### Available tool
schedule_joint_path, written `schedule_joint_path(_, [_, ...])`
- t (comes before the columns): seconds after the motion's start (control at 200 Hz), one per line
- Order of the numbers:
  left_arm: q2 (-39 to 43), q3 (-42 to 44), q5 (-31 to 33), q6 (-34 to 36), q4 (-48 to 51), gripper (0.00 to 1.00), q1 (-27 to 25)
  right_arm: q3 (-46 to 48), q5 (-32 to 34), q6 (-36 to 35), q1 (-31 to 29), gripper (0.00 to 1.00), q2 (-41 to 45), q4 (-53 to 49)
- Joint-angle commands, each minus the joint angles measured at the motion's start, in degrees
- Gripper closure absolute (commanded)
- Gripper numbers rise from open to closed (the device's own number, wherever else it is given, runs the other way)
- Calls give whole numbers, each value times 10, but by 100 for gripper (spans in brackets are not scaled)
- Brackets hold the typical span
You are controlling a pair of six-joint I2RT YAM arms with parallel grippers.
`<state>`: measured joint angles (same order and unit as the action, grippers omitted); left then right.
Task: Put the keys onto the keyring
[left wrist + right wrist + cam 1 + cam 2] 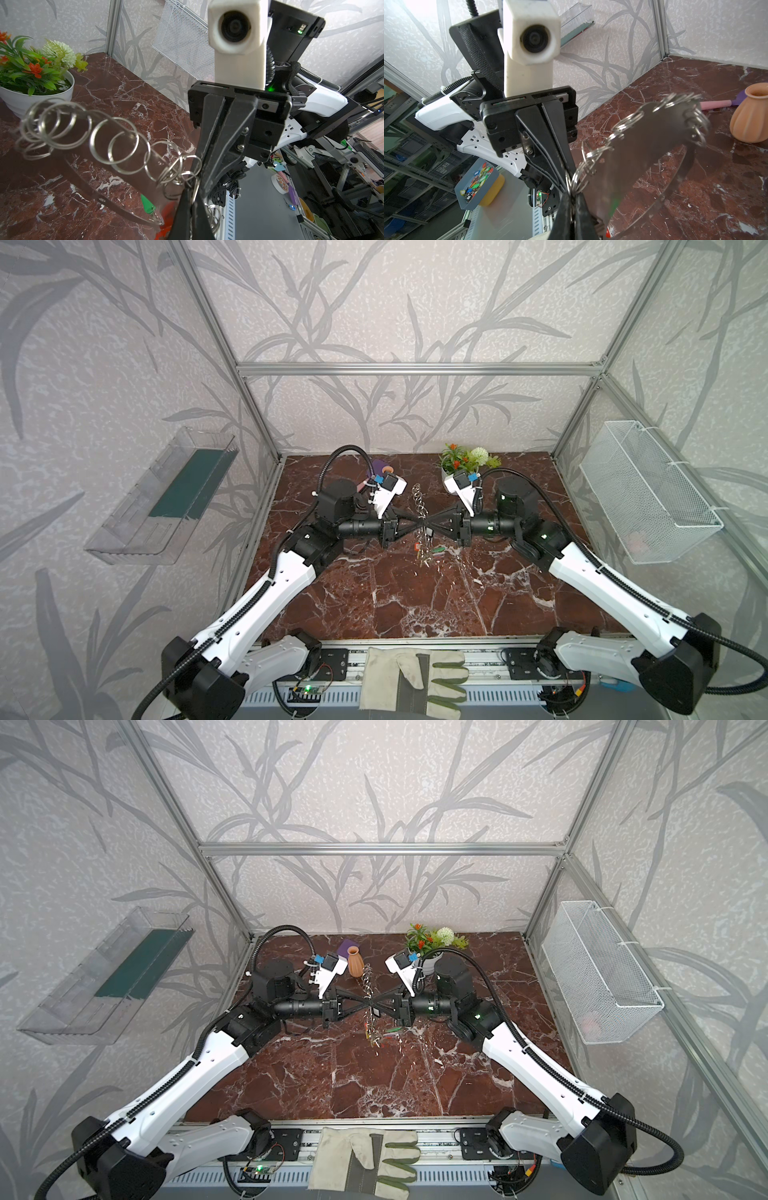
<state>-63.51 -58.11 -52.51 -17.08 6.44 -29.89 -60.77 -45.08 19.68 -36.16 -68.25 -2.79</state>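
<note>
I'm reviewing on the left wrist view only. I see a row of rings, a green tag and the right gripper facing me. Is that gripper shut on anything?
Observer: Yes. The right wrist view shows the right gripper shut on rings at the keyring's edge.
Reviewer: Anything standing out of my sight?
Observer: A vase stands just behind the keyring in a top view.
Reviewer: Any more tags around?
Observer: A tray of coloured tags sits off the table, in the right wrist view.
</note>
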Motion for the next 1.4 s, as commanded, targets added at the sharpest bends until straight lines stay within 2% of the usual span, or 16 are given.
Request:
schedule_joint_path(0.0, [2, -15, -31, 13, -15, 100, -9, 6, -11, 3, -7, 100, -6, 41])
schedule_joint_path(0.295, [-9, -52, -41, 68, 93, 100, -10, 10, 21, -4, -6, 100, -8, 23])
schedule_joint_path(0.57, [-34, -102, -42, 137, 226, 86, -11, 3, 28, -16, -6, 100, -9, -2])
schedule_joint_path(0.805, [-36, -113, -34, 161, 253, 75, -10, -3, 33, -23, -6, 100, -13, -15])
schedule_joint_path(0.85, [-34, -110, -33, 163, 252, 76, -10, -3, 33, -23, -6, 100, -14, -15])
schedule_joint_path(0.91, [-34, -107, -33, 159, 246, 82, -10, -3, 32, -23, -7, 100, -15, -15])
schedule_joint_path(1.035, [-37, -108, -41, 166, 251, 84, -10, -3, 35, -23, -6, 100, -18, -13])
schedule_joint_path(1.219, [-30, -96, -57, 180, 250, 94, -10, -3, 33, -23, -5, 100, -21, -11])
schedule_joint_path(1.394, [-33, -94, -73, 182, 245, 96, -10, -3, 27, -17, -4, 100, -24, -4])
